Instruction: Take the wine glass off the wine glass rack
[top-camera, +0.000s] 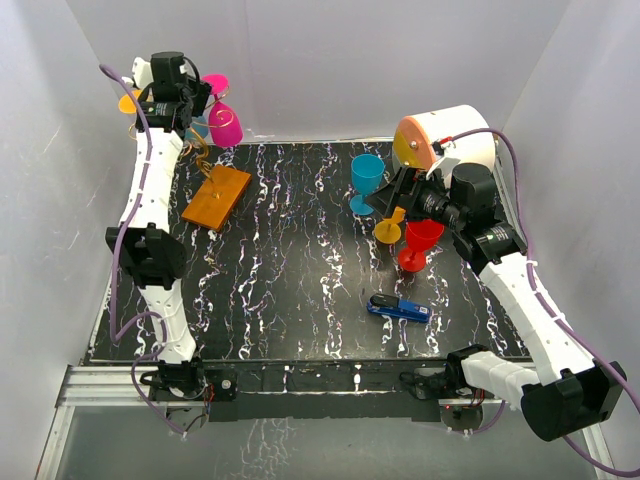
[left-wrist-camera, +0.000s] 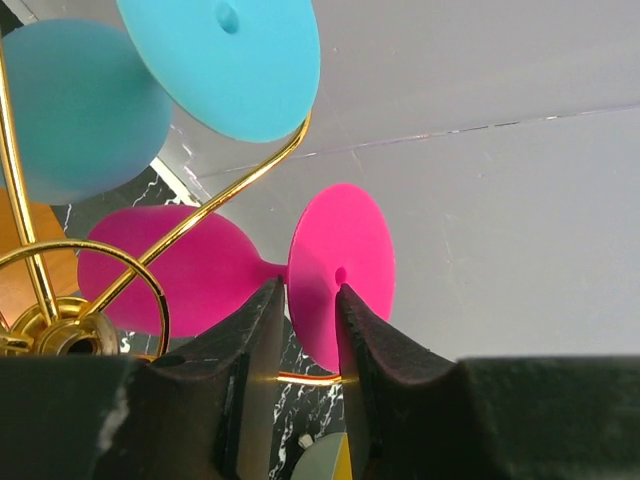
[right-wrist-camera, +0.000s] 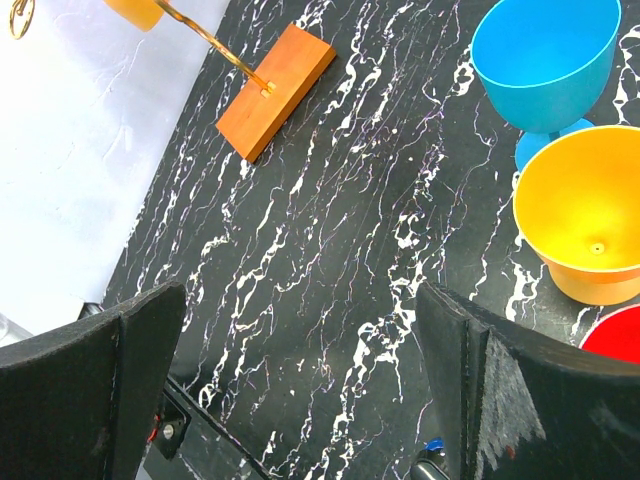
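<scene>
The wine glass rack stands at the back left, a gold wire stand on an orange base. A pink wine glass hangs from one arm, bowl down and foot up. My left gripper is at the top of the rack. In the left wrist view its fingers are closing on the pink foot, and the pink bowl lies behind the gold wire. My right gripper is open and empty above the table.
A teal glass and an orange glass also hang on the rack. Blue, yellow and red glasses stand on the table at the right. A blue object lies near the front. A white and orange cylinder sits at the back right.
</scene>
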